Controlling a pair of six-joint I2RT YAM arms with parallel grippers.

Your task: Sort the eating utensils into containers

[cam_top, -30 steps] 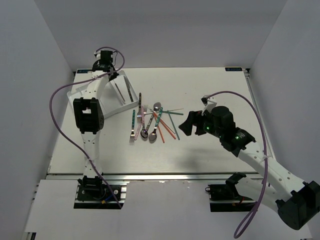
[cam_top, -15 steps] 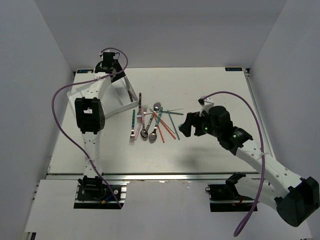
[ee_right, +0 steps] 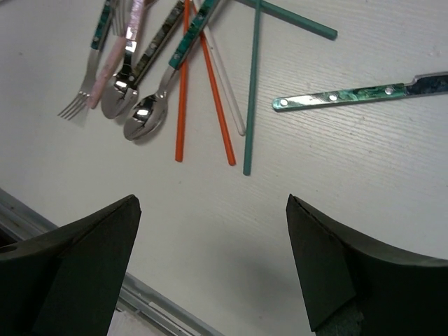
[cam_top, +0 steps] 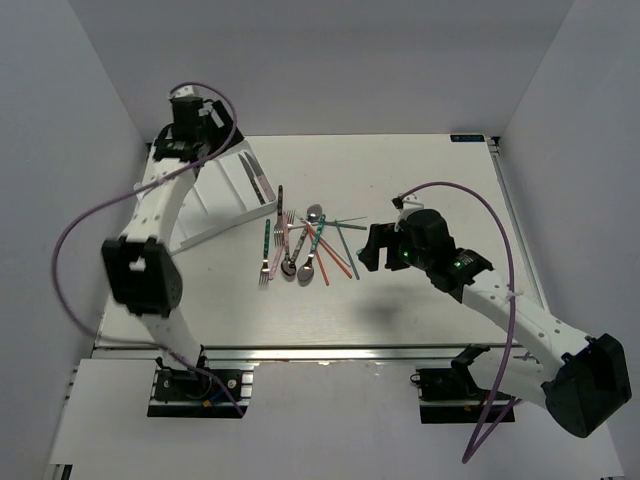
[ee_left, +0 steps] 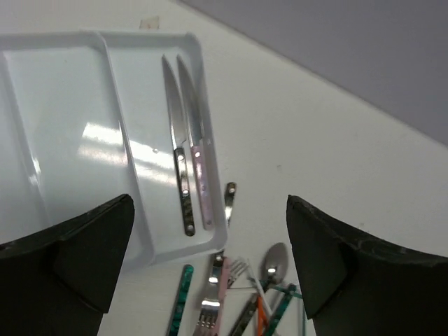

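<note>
White tray, far-left corner of the surface: 2 knives side by side in its end compartment. Loose mid-surface: 2 orange chopsticks, 3 spoons, 1 teal-handled knife. Left jaws, right jaws: both spread wide, empty.

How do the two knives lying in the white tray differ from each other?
The pink-handled knife has a pale pink handle; the dark-handled knife has a dark one. The pink-handled knife lies by the tray outer wall, the dark-handled knife nearer the divider. Both lie flat in one compartment, parallel, blades the same way.
</note>
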